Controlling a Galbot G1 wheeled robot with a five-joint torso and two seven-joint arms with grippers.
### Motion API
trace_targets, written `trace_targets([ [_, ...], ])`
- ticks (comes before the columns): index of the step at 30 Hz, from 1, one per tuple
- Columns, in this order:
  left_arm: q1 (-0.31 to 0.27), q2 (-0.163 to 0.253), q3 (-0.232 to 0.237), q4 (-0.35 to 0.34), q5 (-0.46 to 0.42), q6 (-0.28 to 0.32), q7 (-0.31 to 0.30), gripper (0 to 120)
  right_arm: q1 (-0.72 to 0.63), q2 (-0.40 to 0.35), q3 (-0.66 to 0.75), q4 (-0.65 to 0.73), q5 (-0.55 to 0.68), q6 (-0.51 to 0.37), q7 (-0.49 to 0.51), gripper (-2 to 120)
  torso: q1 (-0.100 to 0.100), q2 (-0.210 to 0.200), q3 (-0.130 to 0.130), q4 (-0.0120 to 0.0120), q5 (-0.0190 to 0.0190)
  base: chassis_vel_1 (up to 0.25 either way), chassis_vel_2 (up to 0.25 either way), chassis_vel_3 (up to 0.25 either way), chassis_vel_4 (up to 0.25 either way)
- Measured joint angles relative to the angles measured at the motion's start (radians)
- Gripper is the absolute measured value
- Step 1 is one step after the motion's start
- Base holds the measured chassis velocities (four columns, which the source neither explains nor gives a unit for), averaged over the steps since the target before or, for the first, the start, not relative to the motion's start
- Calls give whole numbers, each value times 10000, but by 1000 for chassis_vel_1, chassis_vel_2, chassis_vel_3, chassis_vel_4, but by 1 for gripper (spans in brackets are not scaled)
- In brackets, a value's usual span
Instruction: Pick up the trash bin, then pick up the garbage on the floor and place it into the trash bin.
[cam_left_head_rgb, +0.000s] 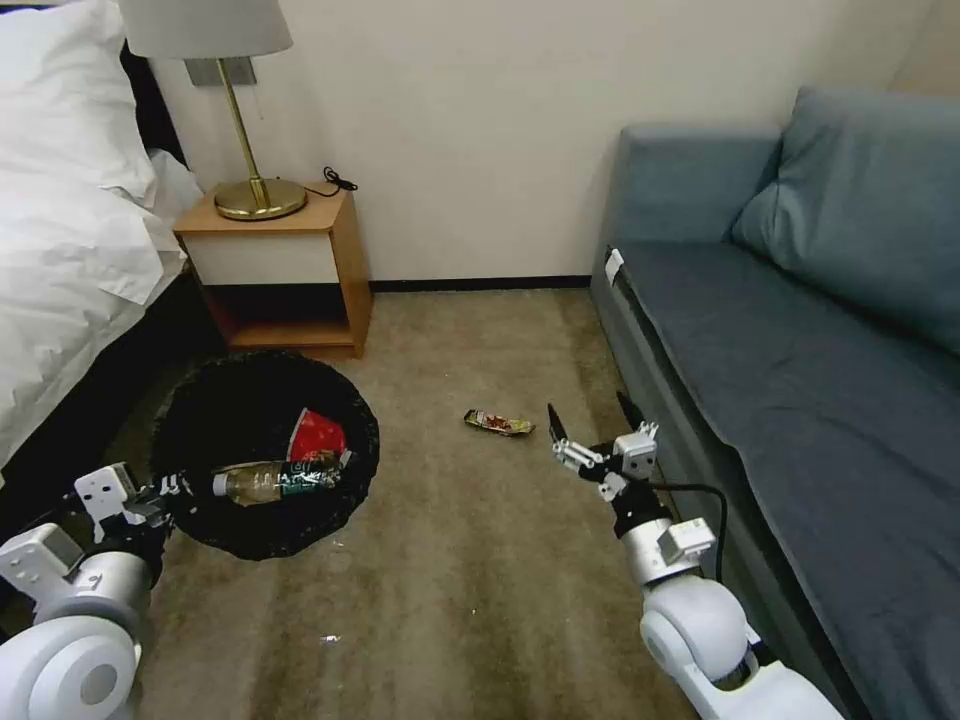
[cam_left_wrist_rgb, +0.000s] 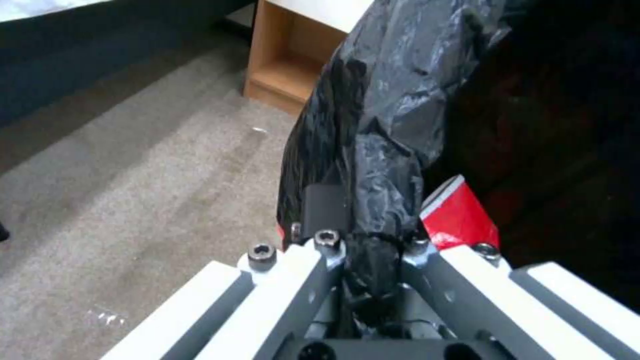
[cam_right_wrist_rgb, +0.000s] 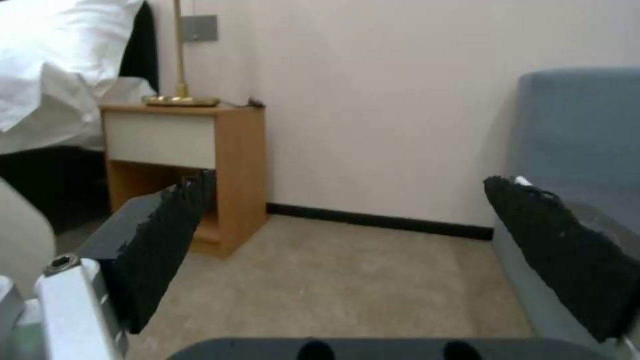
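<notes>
**One wrapper left on the carpet**

Head view: I have the trash bin held up at my left, the left gripper pinching its near rim. A bottle and a red paper cup lie inside. The dark-and-gold wrapper lies on the carpet between bin and sofa, just left of the right gripper, which stands wide and empty. I judge the next move is to lower it over that wrapper.

Left wrist view: the fingers clamp the black bag at the rim.

Right wrist view: both pads splayed, nothing between.
</notes>
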Motion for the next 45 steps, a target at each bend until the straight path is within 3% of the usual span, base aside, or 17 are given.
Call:
trace_targets([
  [45, -136, 103, 45, 30, -139, 14, -110, 1, 813, -285, -985, -703, 308, -230, -309, 100, 0, 0, 2, -1, 0, -43, 44, 45, -46],
])
